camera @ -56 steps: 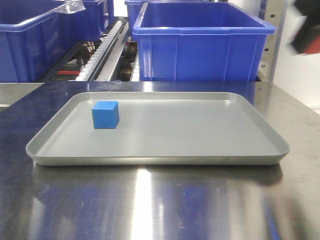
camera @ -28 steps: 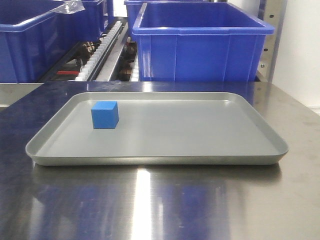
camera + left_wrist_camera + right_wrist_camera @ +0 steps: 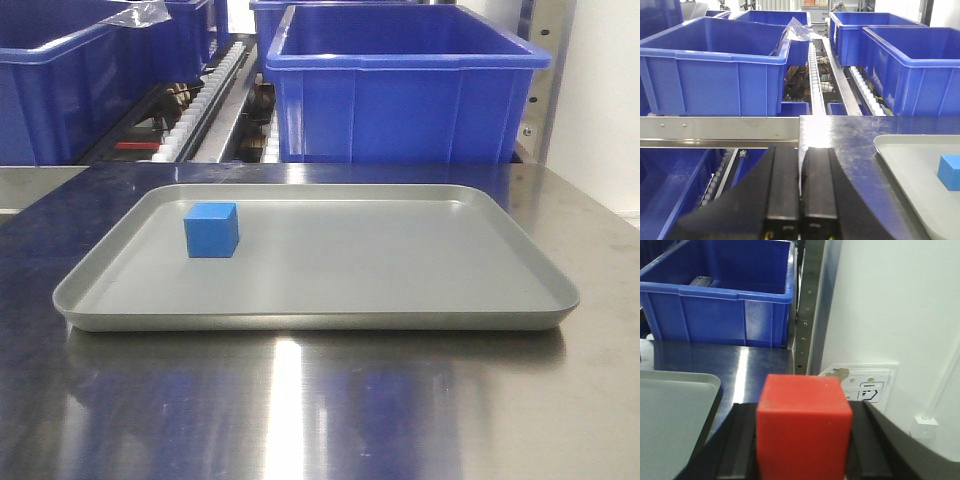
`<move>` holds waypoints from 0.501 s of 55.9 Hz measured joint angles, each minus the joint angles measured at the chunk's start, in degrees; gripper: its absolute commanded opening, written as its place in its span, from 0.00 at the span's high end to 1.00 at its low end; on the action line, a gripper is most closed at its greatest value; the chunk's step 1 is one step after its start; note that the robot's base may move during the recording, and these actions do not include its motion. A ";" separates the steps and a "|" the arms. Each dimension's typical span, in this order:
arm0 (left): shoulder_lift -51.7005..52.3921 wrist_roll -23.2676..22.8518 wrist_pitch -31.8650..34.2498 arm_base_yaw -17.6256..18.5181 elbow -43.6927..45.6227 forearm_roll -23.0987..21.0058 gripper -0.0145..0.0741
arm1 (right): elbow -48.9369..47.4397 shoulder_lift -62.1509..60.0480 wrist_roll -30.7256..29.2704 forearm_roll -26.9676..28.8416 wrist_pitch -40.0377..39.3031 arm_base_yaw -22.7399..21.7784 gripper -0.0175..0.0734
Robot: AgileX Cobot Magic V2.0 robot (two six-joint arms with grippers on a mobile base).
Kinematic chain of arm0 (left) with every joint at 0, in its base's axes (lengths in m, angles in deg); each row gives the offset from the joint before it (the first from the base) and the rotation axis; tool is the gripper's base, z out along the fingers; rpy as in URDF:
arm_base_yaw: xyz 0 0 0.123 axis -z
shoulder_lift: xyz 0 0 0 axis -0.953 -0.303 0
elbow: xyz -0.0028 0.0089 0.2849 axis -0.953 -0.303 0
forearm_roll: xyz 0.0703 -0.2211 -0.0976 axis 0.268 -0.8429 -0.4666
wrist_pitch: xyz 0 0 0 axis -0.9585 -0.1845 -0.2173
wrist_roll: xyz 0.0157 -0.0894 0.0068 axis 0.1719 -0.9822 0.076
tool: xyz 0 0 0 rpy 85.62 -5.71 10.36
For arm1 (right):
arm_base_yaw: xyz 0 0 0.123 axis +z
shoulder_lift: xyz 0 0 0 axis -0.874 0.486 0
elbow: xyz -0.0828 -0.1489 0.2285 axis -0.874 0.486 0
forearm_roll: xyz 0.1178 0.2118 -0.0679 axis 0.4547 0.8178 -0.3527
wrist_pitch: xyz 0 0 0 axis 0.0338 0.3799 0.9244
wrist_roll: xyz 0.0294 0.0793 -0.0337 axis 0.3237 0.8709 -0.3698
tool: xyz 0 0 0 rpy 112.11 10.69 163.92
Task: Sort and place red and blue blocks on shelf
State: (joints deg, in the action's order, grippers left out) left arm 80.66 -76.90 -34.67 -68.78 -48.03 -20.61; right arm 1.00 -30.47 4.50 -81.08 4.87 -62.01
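Observation:
The blue block (image 3: 211, 229) sits on the left rear part of the grey tray (image 3: 400, 290); it also shows at the right edge of the left wrist view (image 3: 950, 171). The red block (image 3: 804, 425) is clamped between the black fingers (image 3: 742, 440) of my right gripper (image 3: 804, 410), held above the table's right end near the tray's corner (image 3: 670, 410). My left gripper (image 3: 800, 155) is shut on nothing, hovering at the table's left edge in front of the shelf rail (image 3: 720, 131). Neither gripper appears in the front view.
Large blue bins (image 3: 400, 90) (image 3: 715, 70) (image 3: 715, 300) stand on the shelf behind the steel table (image 3: 300, 410). Roller tracks (image 3: 205, 95) run between them. A perforated shelf upright (image 3: 807, 305) and a white wall with a socket plate (image 3: 865, 385) are to the right.
A blurred black and red shape at the top right of the front view one second ago has left that view. The blue block and tray have not moved.

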 measured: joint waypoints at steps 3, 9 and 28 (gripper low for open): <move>0.00 0.00 0.00 0.00 0.00 0.00 0.75 | 0.00 0.00 1.87 -0.58 0.00 0.00 0.40; 0.00 0.00 0.00 0.00 0.00 0.00 0.75 | 0.00 0.00 2.95 -0.96 0.00 0.00 0.40; 0.00 0.00 0.00 0.00 0.00 0.00 0.75 | 0.00 0.00 3.45 -1.16 0.00 0.00 0.40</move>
State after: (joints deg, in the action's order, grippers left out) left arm 80.66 -76.90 -34.67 -68.78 -48.03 -20.61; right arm 1.00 -30.47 7.96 -82.24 4.87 -62.01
